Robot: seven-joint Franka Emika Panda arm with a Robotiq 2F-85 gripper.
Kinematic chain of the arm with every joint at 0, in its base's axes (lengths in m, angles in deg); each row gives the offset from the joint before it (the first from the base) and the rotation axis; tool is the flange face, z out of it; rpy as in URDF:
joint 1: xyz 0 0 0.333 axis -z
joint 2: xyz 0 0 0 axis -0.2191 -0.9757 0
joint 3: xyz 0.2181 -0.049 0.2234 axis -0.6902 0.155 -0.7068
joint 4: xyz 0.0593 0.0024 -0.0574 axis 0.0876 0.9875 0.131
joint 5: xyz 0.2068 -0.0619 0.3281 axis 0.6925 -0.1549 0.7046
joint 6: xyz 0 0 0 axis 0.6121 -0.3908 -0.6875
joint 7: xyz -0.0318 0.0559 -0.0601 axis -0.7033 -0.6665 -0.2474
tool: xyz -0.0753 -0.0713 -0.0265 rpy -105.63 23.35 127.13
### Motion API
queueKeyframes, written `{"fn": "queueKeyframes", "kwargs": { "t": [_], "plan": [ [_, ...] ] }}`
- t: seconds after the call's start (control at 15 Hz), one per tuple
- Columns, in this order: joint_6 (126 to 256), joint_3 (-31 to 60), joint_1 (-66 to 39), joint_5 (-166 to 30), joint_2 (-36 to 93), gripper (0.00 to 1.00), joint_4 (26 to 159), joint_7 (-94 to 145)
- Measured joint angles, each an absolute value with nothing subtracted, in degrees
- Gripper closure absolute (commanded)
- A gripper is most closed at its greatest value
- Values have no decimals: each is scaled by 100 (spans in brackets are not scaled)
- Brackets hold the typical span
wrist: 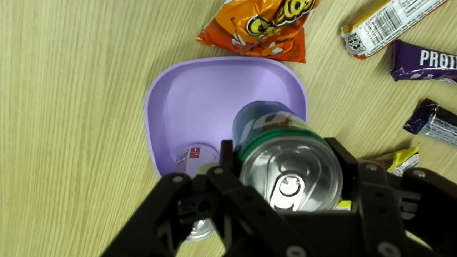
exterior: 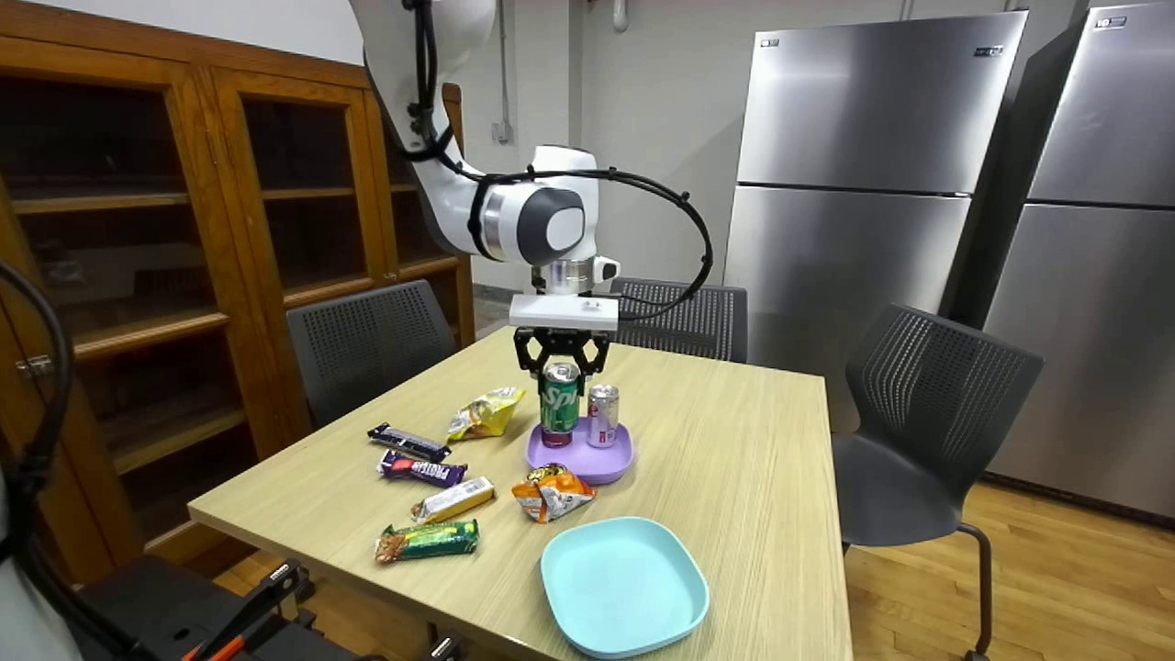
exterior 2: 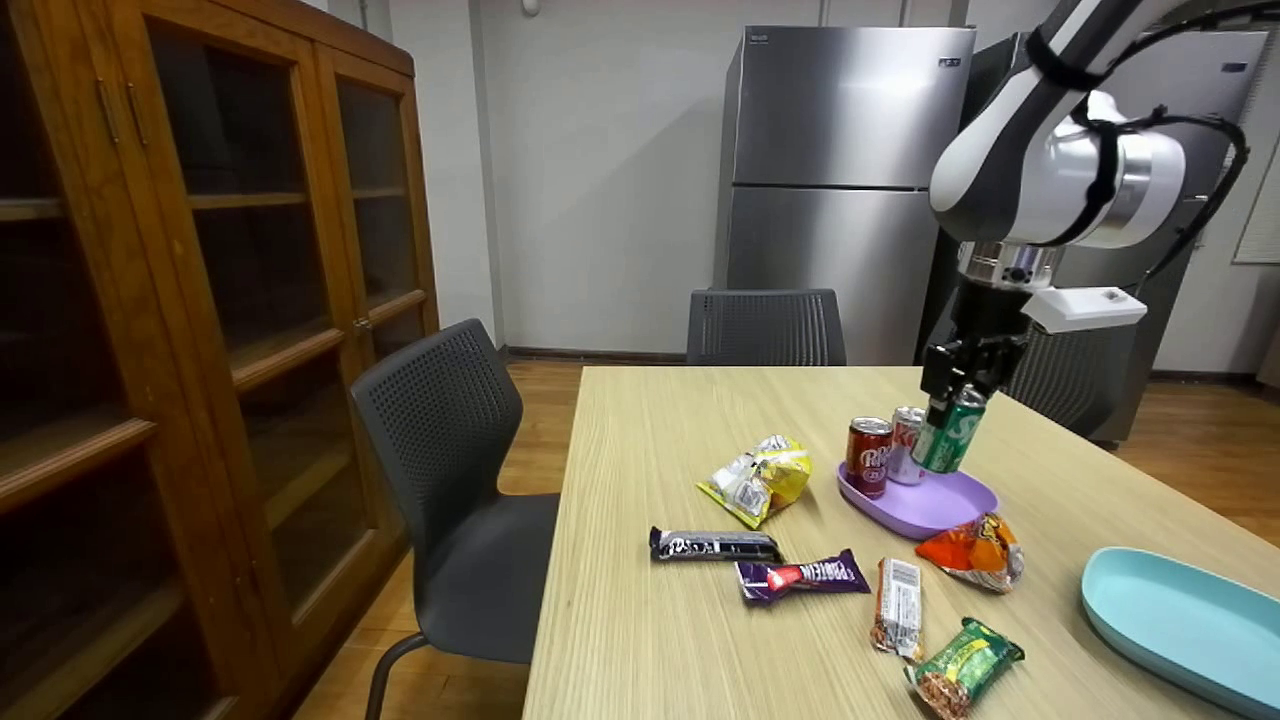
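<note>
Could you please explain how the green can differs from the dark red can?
The claw grips the green can, while the dark red can stands free of it on the purple plate. In an exterior view, the green can is tilted; the dark red can is upright. Both are drink cans with silvery tops.

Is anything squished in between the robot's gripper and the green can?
No, nothing that shows: the gripper holds the green can directly, from two sides. The pale can stands outside the grip, on the purple plate.
</note>
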State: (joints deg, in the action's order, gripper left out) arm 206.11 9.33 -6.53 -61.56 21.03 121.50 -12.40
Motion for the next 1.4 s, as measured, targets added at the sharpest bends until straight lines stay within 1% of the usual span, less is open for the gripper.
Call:
{"fn": "queueKeyframes", "kwargs": {
  "t": [0.53,1.07,1.13,1.2,1.27,1.4],
  "plan": [
    [20295,996,-652,-6716,1236,62,11281,-894],
    [20081,1002,-652,-6828,766,62,10810,-750],
    [20065,1002,-652,-6834,727,52,10768,-736],
    [20042,1002,-652,-6839,697,12,10734,-720],
    [20009,1002,-652,-6841,676,10,10704,-705],
    [19963,1003,-652,-6842,667,0,10666,-688]
  ]
}}
